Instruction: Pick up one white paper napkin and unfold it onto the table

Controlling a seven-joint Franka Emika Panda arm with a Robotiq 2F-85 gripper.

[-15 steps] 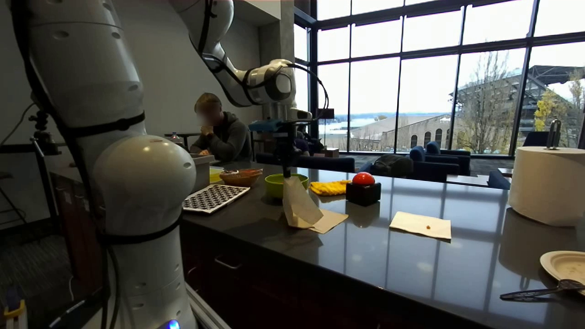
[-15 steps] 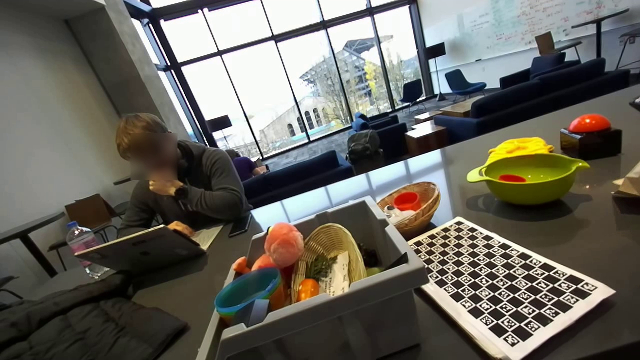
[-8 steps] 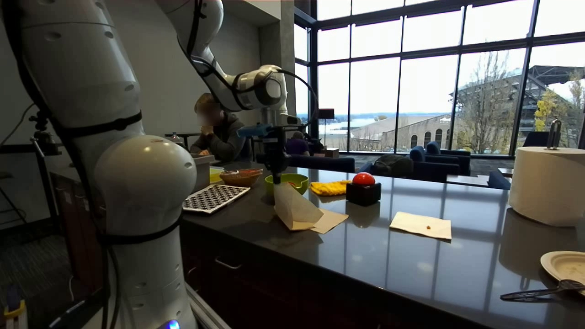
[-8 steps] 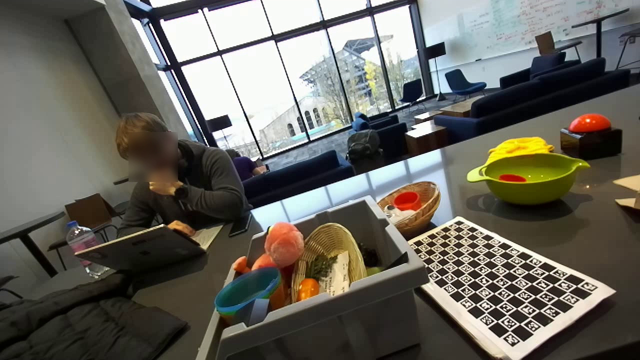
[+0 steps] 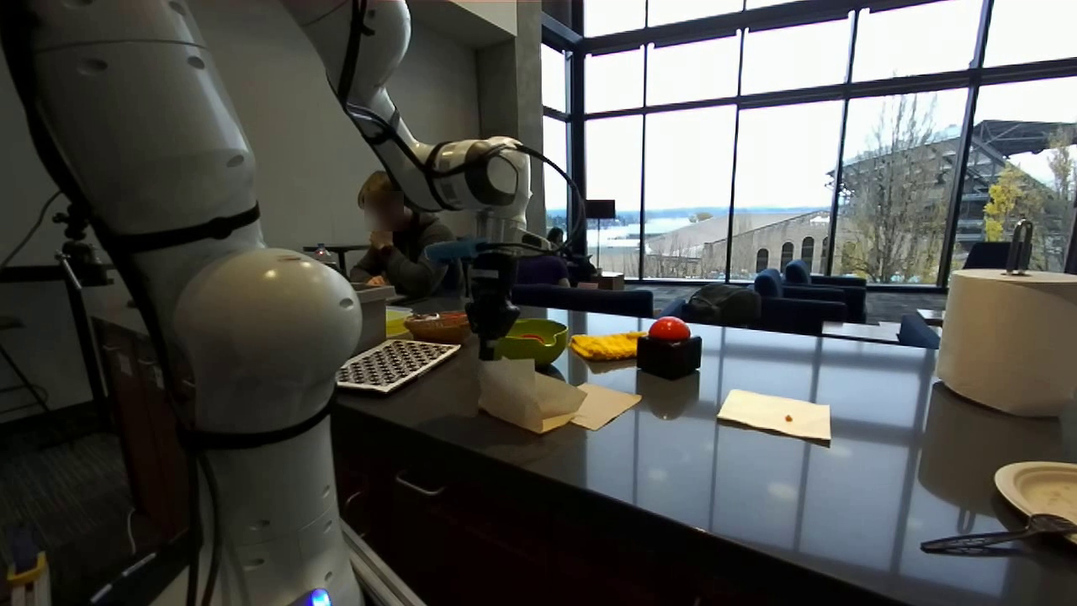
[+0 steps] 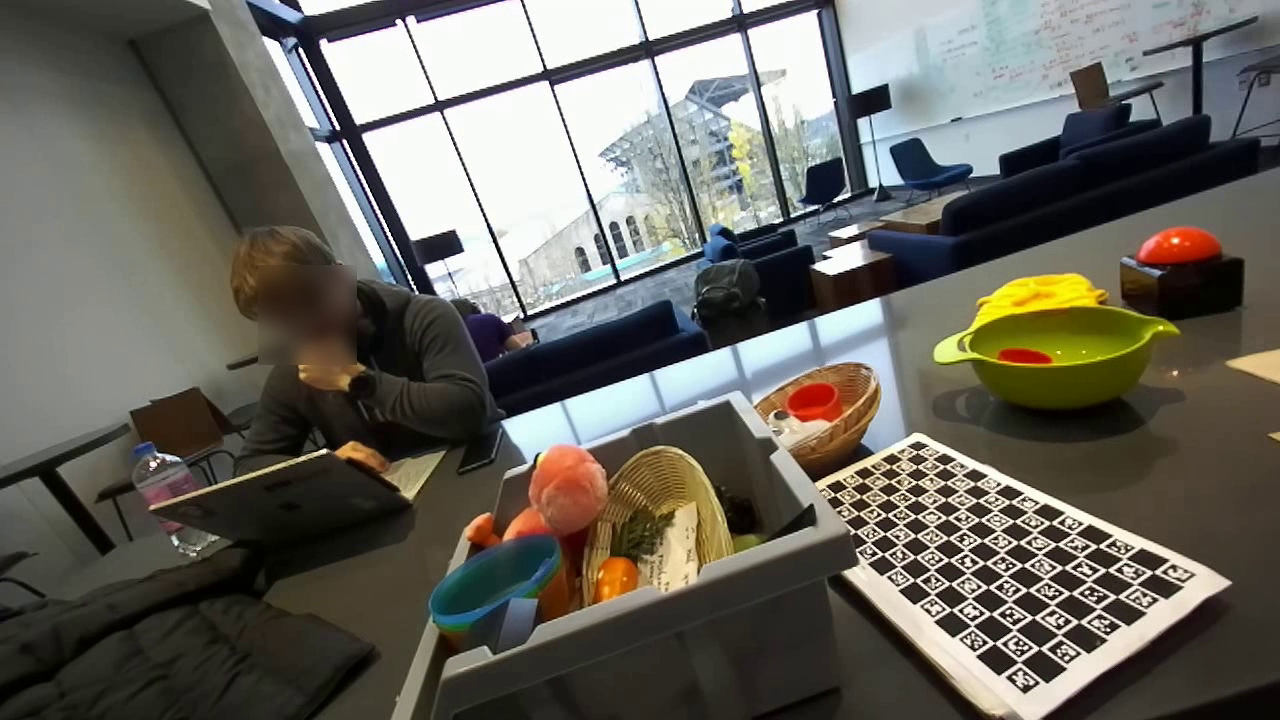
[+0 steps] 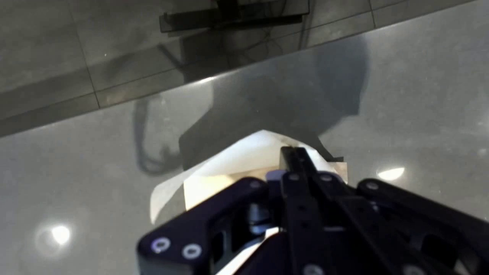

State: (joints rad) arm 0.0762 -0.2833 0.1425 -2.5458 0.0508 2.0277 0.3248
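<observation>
The fingers of the gripper (image 7: 295, 149) are together, clamped on the upper edge of the napkin (image 5: 517, 394). In an exterior view the napkin hangs from that grip toward five o'clock, its lower part resting on the table (image 5: 757, 497), the held leaf upright. A flat square (image 5: 607, 407) lies at four o'clock from the gripper, beside the napkin or partly under it; which, and whether it is the same sheet, cannot be told.

The step in hand looks like the unfolding. It likely goes best if the gripper carries the held edge low toward nine o'clock in that view, short of the board (image 5: 395, 364), and lets go only once the paper is down, as thin paper may spring back. In the wrist view the table's brink crosses at twelve o'clock, a bad way to stray.

At two to three o'clock from the gripper stands the bowl (image 5: 549, 342). In an exterior view it holds a red piece (image 6: 1024, 357); at eight to nine o'clock from it, a basket (image 6: 848, 435) holds a red cup (image 6: 815, 402) and a whitish thing (image 6: 795, 430). Farther on, at eight, the bin (image 6: 640, 650) holds a pink plush (image 6: 568, 490), a blue cup (image 6: 500, 575) and a second basket (image 6: 715, 520) with an orange thing (image 6: 617, 577) in it.
</observation>
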